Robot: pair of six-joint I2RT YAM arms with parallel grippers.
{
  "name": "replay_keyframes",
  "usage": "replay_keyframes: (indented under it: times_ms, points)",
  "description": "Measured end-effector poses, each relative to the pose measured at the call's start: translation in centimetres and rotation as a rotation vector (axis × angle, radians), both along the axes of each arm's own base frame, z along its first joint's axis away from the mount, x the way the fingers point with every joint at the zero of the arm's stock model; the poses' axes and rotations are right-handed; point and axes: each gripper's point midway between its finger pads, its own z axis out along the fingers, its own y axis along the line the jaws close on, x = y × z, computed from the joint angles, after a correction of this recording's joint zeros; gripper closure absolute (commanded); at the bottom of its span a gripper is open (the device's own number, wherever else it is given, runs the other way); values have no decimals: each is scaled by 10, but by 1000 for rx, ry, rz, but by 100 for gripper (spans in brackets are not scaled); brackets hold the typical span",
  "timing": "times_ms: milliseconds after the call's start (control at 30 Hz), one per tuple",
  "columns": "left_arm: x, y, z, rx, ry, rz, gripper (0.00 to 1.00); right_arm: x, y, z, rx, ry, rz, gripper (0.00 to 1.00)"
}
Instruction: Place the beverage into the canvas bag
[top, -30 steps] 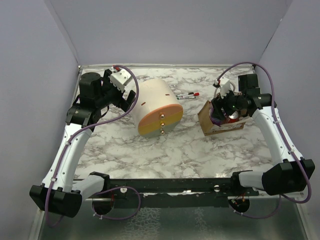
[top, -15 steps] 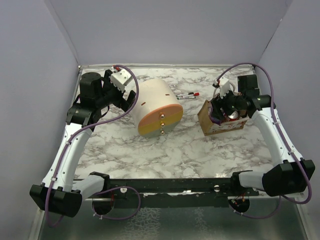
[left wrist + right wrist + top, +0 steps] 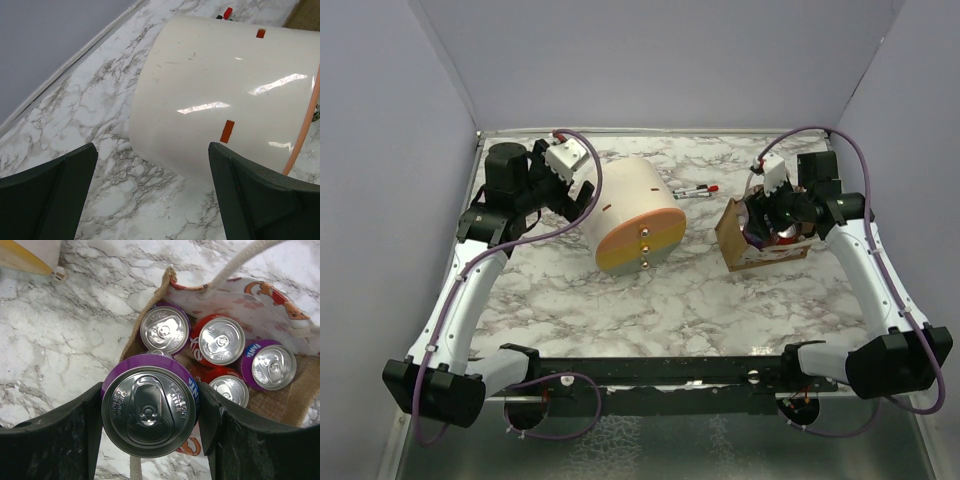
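the right jaws are clamped on an upright purple soda can [image 3: 149, 411], one pad against each side. they hold it over the open mouth of the canvas bag [image 3: 141, 322], at its tan burlap edge. whether the can's base is below the rim cannot be told. four other cans [image 3: 221, 340] stand inside the bag, two purple and two red. the bag sits at the right of the marble counter [image 3: 700, 290]. the left jaws are wide apart with nothing between them, near the cream-and-orange cylinder [image 3: 225, 85] lying on its side. a red-capped pen [image 3: 695, 190] lies beyond, between cylinder and bag.
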Motion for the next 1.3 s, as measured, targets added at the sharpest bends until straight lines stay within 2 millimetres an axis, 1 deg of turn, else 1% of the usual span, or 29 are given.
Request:
replay_keyframes:
  times_ms: [167,333,400,467,533,600,800,933,1067,1200,1300]
  points:
    - [3,2,0,32,-9,-2,4,1,-13,7,-51,-32,-60,86]
    - [18,7,1,75,-23,25,4,5,-19,21,-78,-69,-77,86]
    - [26,11,-5,103,-17,39,3,9,-19,29,-83,-78,-63,86]
    - [32,14,-16,137,-1,46,2,17,-16,33,-86,-86,-39,87]
    - [37,17,-26,177,11,49,1,24,-14,32,-96,-88,-5,87]
    - [39,21,-32,211,14,47,1,26,-12,27,-105,-77,27,87]
    - [34,23,-44,241,4,32,1,19,-9,14,-111,-45,85,87]
    - [29,24,-39,235,-11,29,1,13,-10,10,-116,-26,89,88]
    - [24,24,-36,231,-16,31,1,6,-15,13,-135,-27,74,88]
    - [19,25,-47,232,10,31,1,-1,-22,16,-162,-25,44,88]
    - [16,26,-59,236,37,29,1,-5,-28,9,-185,1,26,88]
